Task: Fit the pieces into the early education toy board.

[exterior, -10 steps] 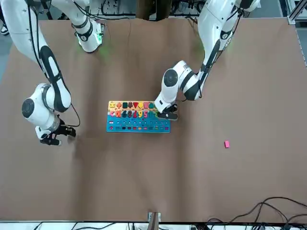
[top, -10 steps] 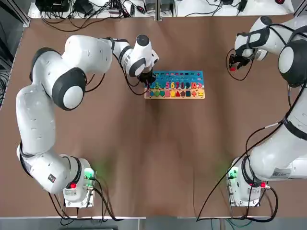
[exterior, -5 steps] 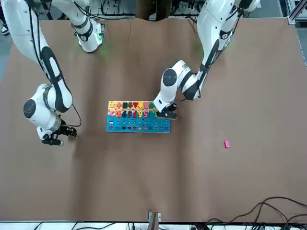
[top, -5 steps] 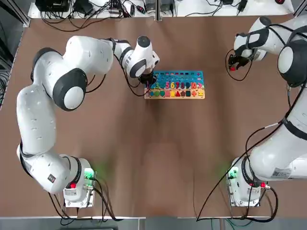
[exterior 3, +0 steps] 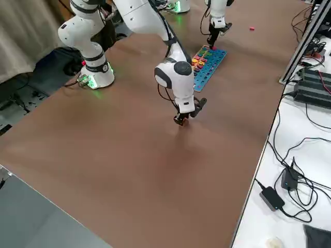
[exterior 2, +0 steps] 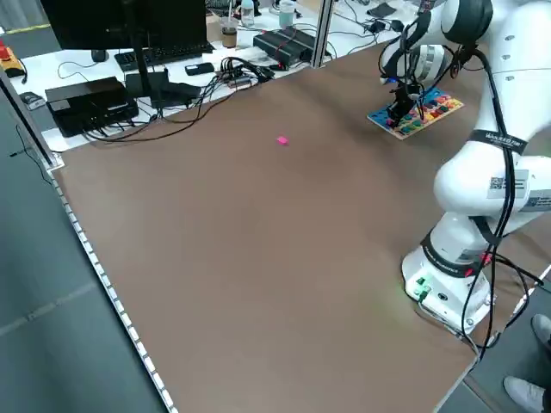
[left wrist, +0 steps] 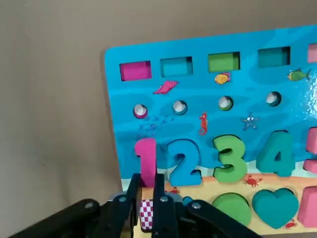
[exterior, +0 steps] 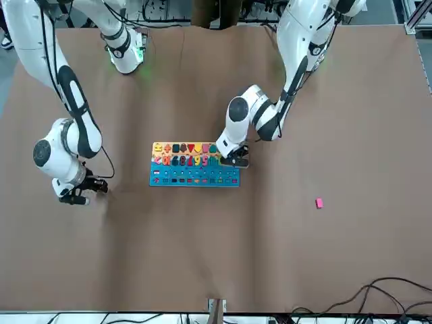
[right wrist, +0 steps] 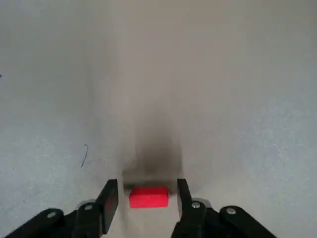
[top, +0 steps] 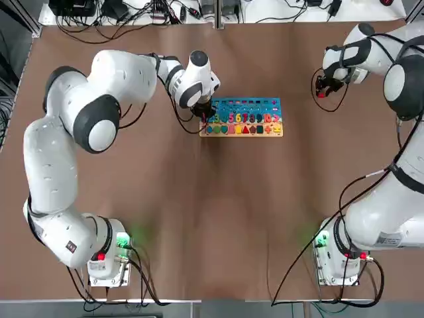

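Likely light and stiff, the red block (right wrist: 148, 198) suits end gripping between parted right fingers (right wrist: 110, 206); left fingers (left wrist: 162, 201) pinch pink 1 (left wrist: 147, 161).

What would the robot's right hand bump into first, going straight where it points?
Probably the table: the right hand points down, its open jaws around the red block. Height's unclear.

One pink loose piece (exterior: 319, 203), one red loose piece (right wrist: 148, 198), two robot arms (top: 99, 106).
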